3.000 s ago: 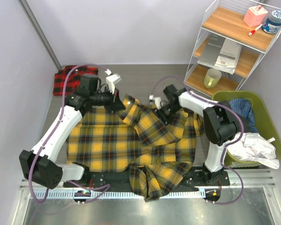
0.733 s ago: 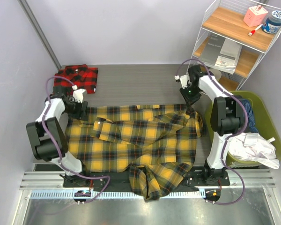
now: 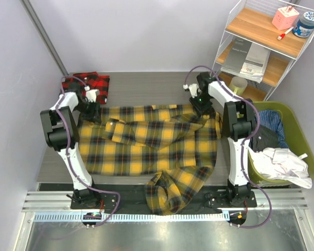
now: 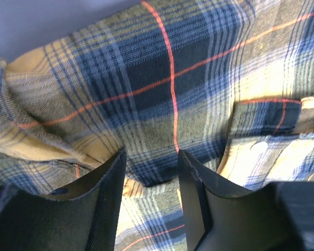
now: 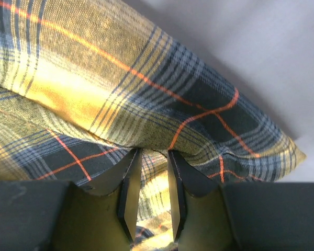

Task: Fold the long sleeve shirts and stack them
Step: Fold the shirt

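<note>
the yellow shirt [image 3: 152,141] lies on the desk [image 3: 146,86]; this looks like the smoothing step. the left pincer [image 4: 149,157], at its 10 o'clock corner, is spread. the right pincer [image 5: 149,151] is at 2 o'clock, and i cannot tell. next, fold a sleeve in.

No legible text anywhere.

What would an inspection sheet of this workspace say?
Surface: grey table, largely under cloth.
Job's things: yellow shirt spread unfolded, sleeve bunched over the near edge; red shirt folded, far left corner.
Clutter: green basket of other clothes, right side.
Grippers: left gripper jaws apart at the yellow shirt's far left edge; right gripper jaws close together at its far right edge, grip unclear.
Cables: purple cables loop along both arms.
Surroundings: wire shelf with cup; pale walls.
</note>
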Controlling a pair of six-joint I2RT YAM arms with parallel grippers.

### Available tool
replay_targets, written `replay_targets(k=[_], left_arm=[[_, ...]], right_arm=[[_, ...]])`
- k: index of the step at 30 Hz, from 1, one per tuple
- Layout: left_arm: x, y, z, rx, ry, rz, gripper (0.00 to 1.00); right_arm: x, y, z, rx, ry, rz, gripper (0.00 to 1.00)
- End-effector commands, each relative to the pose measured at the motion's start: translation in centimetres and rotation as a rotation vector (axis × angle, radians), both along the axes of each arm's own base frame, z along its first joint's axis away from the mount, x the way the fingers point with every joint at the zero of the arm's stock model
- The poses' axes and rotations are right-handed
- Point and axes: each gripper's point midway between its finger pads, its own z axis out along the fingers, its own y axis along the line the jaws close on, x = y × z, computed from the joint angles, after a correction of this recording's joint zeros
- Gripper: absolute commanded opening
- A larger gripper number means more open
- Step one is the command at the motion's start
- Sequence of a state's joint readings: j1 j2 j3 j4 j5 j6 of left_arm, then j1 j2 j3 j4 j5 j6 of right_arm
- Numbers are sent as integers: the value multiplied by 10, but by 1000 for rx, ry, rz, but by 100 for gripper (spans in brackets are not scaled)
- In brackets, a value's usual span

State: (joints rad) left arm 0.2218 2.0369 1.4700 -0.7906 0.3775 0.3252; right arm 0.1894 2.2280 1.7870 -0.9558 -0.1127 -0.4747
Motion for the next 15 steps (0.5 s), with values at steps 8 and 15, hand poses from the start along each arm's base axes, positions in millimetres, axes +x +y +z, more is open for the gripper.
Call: replay_targets(k=[8,15], left_arm=[[68,-8,46,-96,-209,-73,57],[-64,-61,127,-202,-312,-459,68]], right_arm=[[87,9,50,78,-197,13,40],[-56,28,133,291,-154,169,67]])
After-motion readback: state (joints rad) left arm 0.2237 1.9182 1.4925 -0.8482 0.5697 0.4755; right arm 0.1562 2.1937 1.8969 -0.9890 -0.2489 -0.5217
